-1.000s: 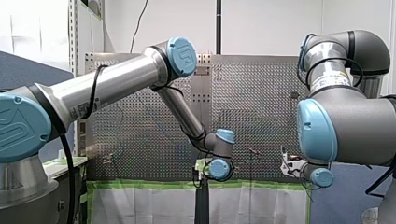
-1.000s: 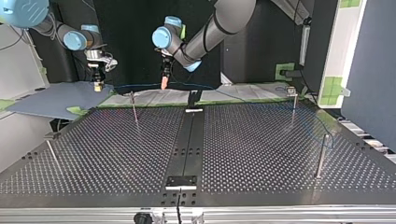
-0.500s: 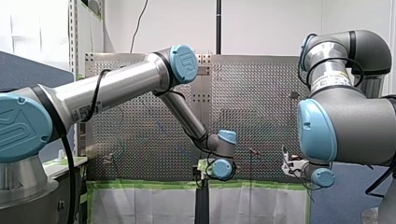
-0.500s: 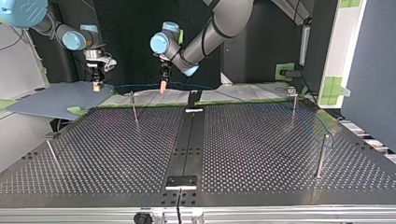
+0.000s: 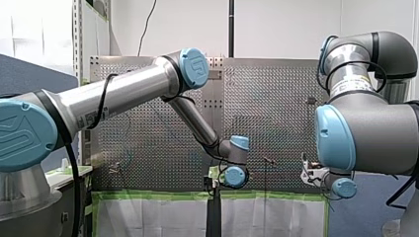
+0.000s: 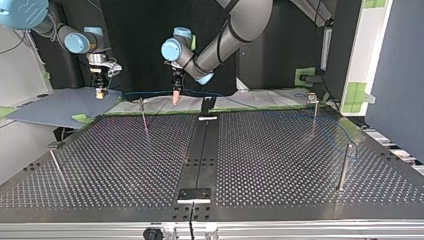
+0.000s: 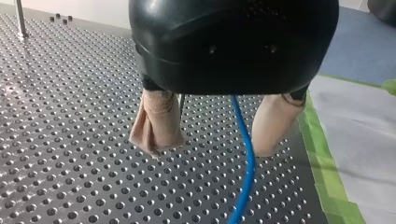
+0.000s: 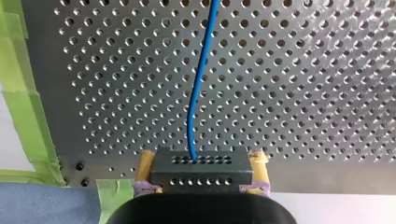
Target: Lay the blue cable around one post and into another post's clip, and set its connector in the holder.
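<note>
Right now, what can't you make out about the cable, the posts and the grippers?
- Left wrist view: the blue cable passes between the open fingers of my left gripper, whose black body hides the cable's upper stretch.
- Top view: the post at the view's right is too small to show its clip or the cable's routing.
- Front view: my left arm's wrist hides its gripper.
- Right wrist view: my right gripper covers the near end of the connector.
</note>
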